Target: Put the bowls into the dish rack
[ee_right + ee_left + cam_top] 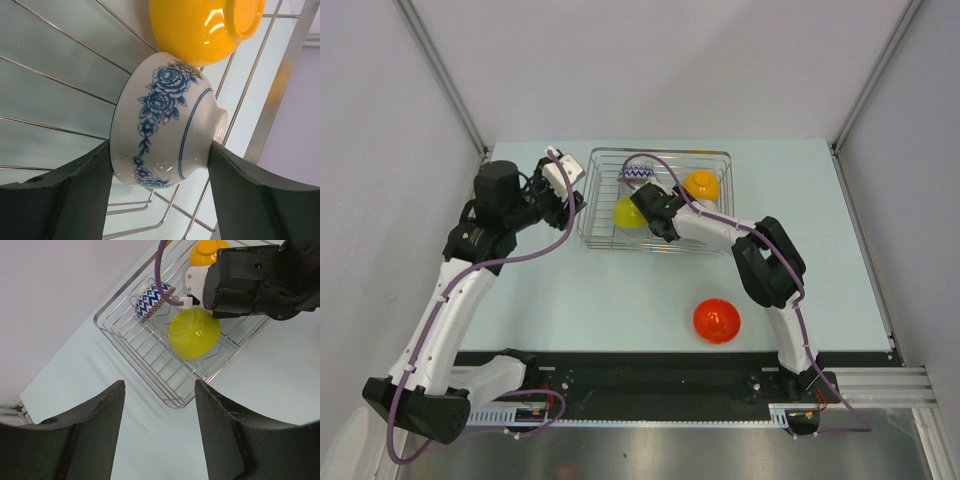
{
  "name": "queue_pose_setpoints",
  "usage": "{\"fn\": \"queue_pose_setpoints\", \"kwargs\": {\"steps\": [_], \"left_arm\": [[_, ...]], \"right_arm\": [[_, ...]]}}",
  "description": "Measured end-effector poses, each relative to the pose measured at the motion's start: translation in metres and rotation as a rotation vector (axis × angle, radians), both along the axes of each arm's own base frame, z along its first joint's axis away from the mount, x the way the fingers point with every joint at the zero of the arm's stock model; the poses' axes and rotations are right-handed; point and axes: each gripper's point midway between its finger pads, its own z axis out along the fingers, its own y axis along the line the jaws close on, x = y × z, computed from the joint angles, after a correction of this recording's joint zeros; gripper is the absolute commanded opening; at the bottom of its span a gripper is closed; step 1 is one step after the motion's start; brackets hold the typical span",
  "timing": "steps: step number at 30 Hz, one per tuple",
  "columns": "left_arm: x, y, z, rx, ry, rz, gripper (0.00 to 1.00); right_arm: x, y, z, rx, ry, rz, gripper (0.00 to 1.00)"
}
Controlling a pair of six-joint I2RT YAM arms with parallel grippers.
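Your right pincer (160,167) is gripping the white bowl (165,115) with blue flowers by its sides, over the rack (270,100) wires, touching the orange bowl (205,25). Your left pincer (160,430) is hanging open and empty above the desk (620,300) near the rack's corner; the yellow bowl (194,332) and zigzag bowl (152,300) are lying tilted inside. The red bowl (716,320) is sitting on the desk, well apart

My right fingers (55,200) and left fingers (75,440) are matte dark grey. My arms (450,310) are white with black joints and carry a purple cable (161,275). The white bowl (165,125) bears blue roses, leaves and two blue rings. The zigzag bowl (152,301) is blue-and-white with a reddish rim. Three bowls are plain: lime-yellow bowl (194,332), orange bowl (205,25) and red bowl (716,320). The dish rack (132,361) is silver wire. The table (580,290) is pale blue-green.
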Motion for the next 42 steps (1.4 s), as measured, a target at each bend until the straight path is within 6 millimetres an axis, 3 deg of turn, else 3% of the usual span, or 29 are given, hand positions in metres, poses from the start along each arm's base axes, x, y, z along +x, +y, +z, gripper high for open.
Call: {"fn": "queue_pose_setpoints", "kwargs": {"steps": [5,7,18,28,36,42], "left_arm": [[0.000,0.000,0.000,0.001,0.000,0.000,0.64],[0.000,0.000,0.000,0.001,-0.001,-0.001,0.64],[0.000,0.001,0.004,0.004,-0.009,-0.002,0.64],[0.001,0.000,0.002,0.005,-0.003,-0.001,0.65],[0.010,-0.003,-0.003,0.009,0.021,-0.005,0.64],[0.014,-0.009,-0.008,0.008,0.048,-0.028,0.64]], "right_arm": [[-0.001,0.002,-0.002,0.011,0.010,0.006,0.86],[-0.005,0.007,-0.012,0.064,0.055,0.018,0.94],[-0.009,0.015,-0.015,0.097,0.087,0.051,0.96],[-0.012,0.029,-0.006,0.228,0.132,0.102,0.97],[-0.020,0.032,0.004,0.357,0.211,0.141,0.97],[-0.024,0.023,0.034,0.442,0.229,0.155,0.97]]}}
